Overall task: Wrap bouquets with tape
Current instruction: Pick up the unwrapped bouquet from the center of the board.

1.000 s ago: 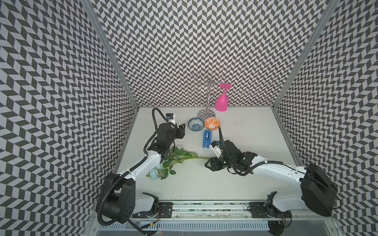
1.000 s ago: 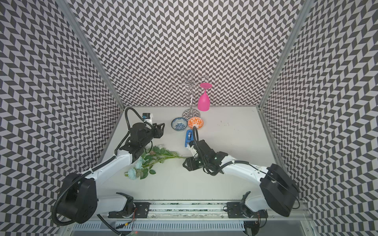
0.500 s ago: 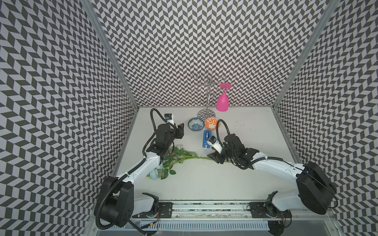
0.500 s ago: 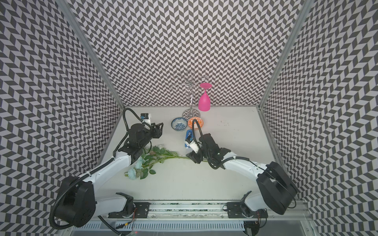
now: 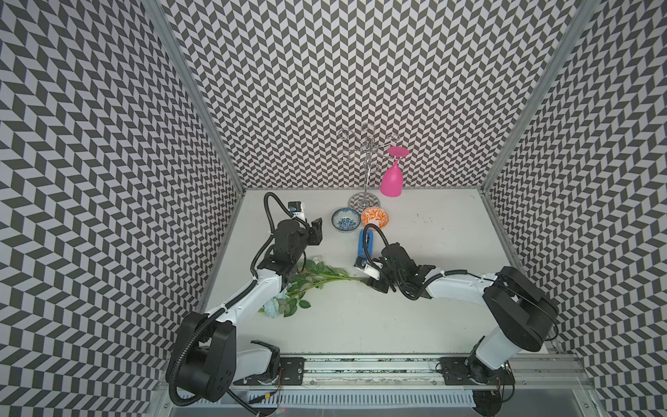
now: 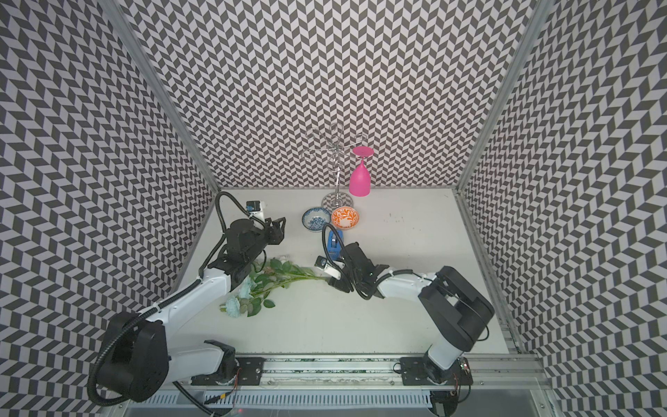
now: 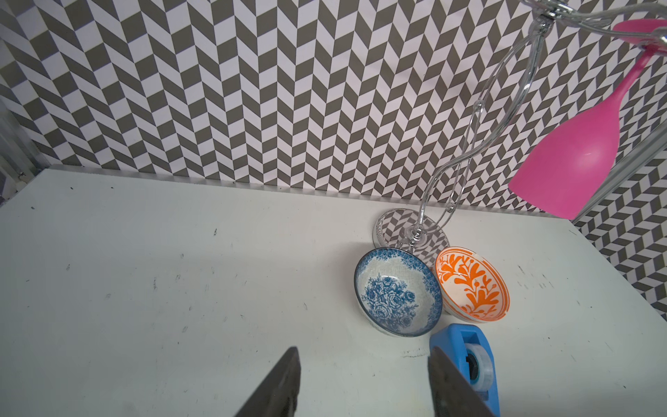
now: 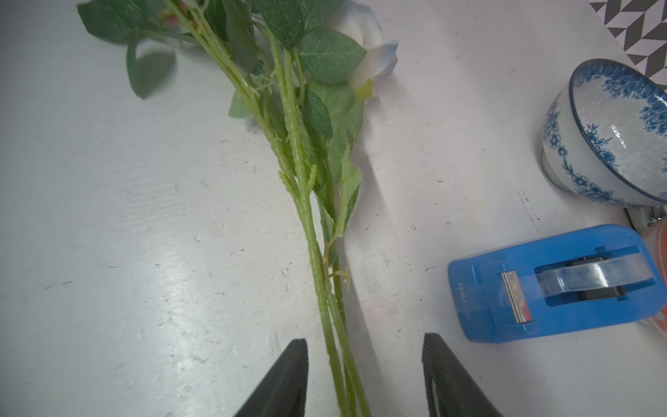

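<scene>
**right gripper (image 8: 364, 343) open around the stem ends of the bouquet (image 5: 317, 279)**

bouquet: lies flat on the bench (image 5: 397, 317), with blooms toward the left arm and partly hidden by it in both top views, and stem ends toward the right arm.

right gripper: low over the stem ends, partly open, one finger on each side of the thin green stems. gap visible on both sides in the right wrist view, so no grip on them.

left gripper (image 7: 362, 357): lifted above the bench, also about half open, nothing between the fingers.

tape (image 8: 556, 285): stands on the bench near the stems, in its blue dispenser, with a clear strip over the top. just beside the blue bowl (image 5: 345, 220) and the orange bowl (image 5: 374, 217).

behind the bowls: a wire rack (image 5: 367, 159) with a pink glass (image 5: 391, 180) hanging upside down.
</scene>
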Controlling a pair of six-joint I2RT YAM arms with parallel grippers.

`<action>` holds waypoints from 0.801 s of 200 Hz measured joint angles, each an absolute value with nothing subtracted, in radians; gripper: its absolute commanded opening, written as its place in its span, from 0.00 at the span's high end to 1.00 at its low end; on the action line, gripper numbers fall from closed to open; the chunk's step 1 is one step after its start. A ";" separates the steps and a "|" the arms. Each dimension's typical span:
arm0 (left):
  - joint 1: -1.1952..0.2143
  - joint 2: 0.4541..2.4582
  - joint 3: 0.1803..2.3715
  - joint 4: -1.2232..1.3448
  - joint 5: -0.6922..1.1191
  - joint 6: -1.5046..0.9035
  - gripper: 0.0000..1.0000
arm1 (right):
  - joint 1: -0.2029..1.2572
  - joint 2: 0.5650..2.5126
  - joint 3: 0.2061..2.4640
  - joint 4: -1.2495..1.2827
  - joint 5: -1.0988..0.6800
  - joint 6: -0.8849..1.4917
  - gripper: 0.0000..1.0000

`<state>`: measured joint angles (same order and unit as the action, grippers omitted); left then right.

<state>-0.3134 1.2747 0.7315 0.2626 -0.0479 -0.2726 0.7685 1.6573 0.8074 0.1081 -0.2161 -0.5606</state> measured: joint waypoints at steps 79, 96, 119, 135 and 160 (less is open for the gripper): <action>-0.307 1.275 0.731 0.263 -0.058 -0.262 0.44 | 0.786 1.750 0.884 0.053 -0.213 -0.606 0.53; -0.305 1.275 0.731 0.263 -0.060 -0.262 0.44 | 0.792 1.765 0.896 0.025 -0.211 -0.611 0.57; -0.305 1.275 0.731 0.262 -0.061 -0.262 0.44 | 0.797 1.785 0.929 -0.023 -0.194 -0.617 0.60; -0.304 1.275 0.731 0.262 -0.062 -0.262 0.44 | 0.799 1.810 0.957 -0.051 -0.178 -0.622 0.63; -0.302 1.275 0.731 0.262 -0.067 -0.261 0.44 | 0.799 1.835 0.982 -0.084 -0.157 -0.628 0.66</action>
<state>-0.3023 1.2747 0.7315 0.2623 -0.0666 -0.2607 0.7994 1.8351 0.9821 -0.0837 -0.1570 -0.6277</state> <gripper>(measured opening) 0.562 0.349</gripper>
